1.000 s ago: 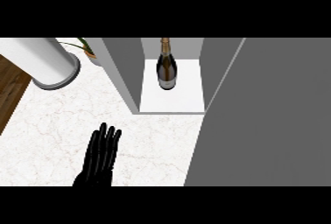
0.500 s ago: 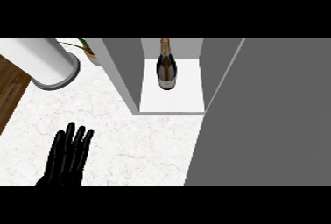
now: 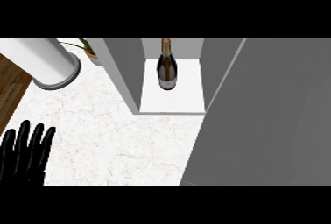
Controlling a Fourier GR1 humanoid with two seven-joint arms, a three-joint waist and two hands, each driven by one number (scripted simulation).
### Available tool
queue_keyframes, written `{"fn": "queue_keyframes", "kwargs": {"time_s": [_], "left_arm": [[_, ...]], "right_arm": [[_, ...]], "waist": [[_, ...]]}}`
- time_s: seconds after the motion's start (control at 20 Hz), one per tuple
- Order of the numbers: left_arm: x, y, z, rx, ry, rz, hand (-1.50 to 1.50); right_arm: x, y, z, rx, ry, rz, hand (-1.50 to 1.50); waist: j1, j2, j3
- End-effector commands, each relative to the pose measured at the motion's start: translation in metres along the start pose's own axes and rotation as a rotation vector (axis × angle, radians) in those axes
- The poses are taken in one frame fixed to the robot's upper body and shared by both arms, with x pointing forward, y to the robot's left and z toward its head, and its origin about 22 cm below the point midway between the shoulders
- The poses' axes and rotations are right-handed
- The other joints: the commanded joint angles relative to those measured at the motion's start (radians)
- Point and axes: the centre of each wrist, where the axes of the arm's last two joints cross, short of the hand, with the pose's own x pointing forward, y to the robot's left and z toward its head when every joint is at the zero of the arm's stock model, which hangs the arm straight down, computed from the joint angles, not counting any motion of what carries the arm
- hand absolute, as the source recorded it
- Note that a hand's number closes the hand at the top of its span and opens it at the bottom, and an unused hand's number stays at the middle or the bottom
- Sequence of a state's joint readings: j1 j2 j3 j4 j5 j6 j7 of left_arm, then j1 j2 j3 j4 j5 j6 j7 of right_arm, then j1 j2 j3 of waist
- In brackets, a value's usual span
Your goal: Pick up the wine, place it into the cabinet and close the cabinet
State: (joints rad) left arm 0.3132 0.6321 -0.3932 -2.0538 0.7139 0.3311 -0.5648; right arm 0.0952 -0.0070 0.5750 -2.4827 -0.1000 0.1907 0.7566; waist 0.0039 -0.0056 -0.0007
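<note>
The wine bottle [image 3: 167,65], dark with a gold neck, stands upright on the white floor of the cabinet [image 3: 173,98] at the top middle. A large grey door panel [image 3: 271,113] fills the right side and leaves the cabinet's front uncovered. My left hand [image 3: 24,154] shows at the lower left over the marble counter, fingers straight and pointing up, holding nothing, far from the bottle. My right hand does not show.
A white cylinder on a grey base [image 3: 45,61] stands at the top left. Behind it sits a small potted plant [image 3: 89,49]. A strip of wooden floor [image 3: 9,87] lies beyond the counter's left edge.
My left hand has slid to the left across the counter, away from the cabinet. The bottle has not moved, but the door panel has swung slightly.
</note>
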Motion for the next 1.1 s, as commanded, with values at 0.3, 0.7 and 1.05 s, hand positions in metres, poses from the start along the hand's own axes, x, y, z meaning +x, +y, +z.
{"fn": "queue_keyframes", "kwargs": {"time_s": [0.3,0.7,1.05], "left_arm": [[0.037,0.054,-0.009,0.015,-0.010,-0.041,-1.50],[0.036,0.084,-0.017,0.008,-0.002,-0.053,-1.50],[0.036,0.080,-0.026,0.004,0.005,-0.005,-1.50]], "right_arm": [[0.014,0.050,0.007,0.141,-0.092,-0.005,1.50],[0.010,0.070,-0.017,0.105,-0.105,-0.034,1.50],[0.007,0.084,-0.037,0.051,-0.150,0.040,1.50]], "waist": [[-0.003,-0.005,0.000],[0.002,-0.003,-0.003],[0.001,-0.001,-0.003]]}}
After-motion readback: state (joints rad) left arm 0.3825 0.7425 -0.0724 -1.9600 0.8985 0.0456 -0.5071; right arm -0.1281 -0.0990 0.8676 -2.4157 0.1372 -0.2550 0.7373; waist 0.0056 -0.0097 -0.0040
